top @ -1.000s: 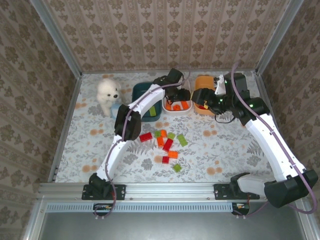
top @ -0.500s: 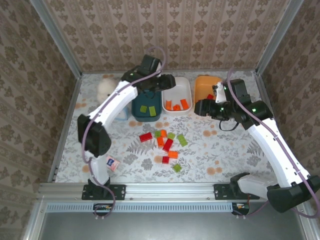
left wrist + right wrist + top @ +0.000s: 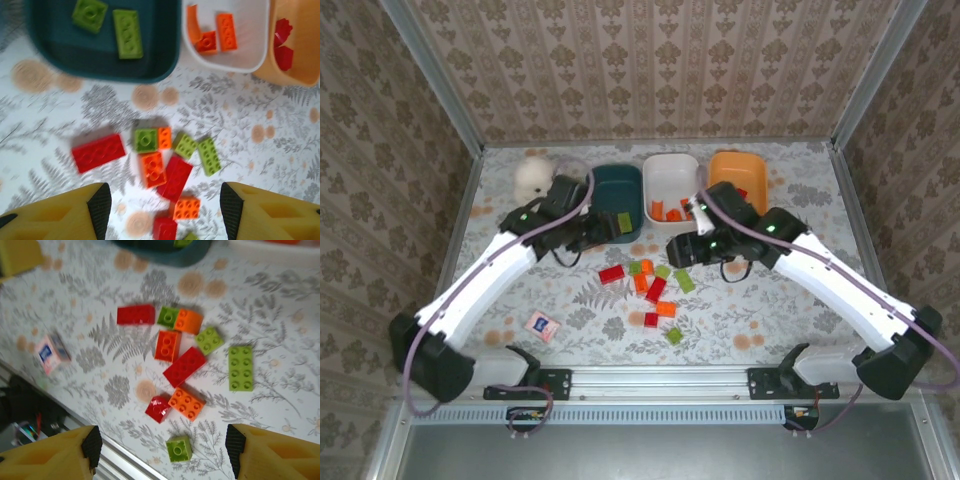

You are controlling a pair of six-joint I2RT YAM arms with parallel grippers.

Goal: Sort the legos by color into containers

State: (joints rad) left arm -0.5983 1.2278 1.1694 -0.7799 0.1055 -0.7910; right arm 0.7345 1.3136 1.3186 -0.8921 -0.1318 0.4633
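Two green legos (image 3: 127, 34), teal tub (image 3: 100, 62) — left-wrist

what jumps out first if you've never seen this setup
The scatter of red, orange and green legos in the middle of the table catches the eye first, with the left gripper and right gripper both open, leaning in towards it from either side. Behind it the dark teal tub, white tub and orange tub stand in a row, each holding bricks, and a fluffy white toy sits far left.
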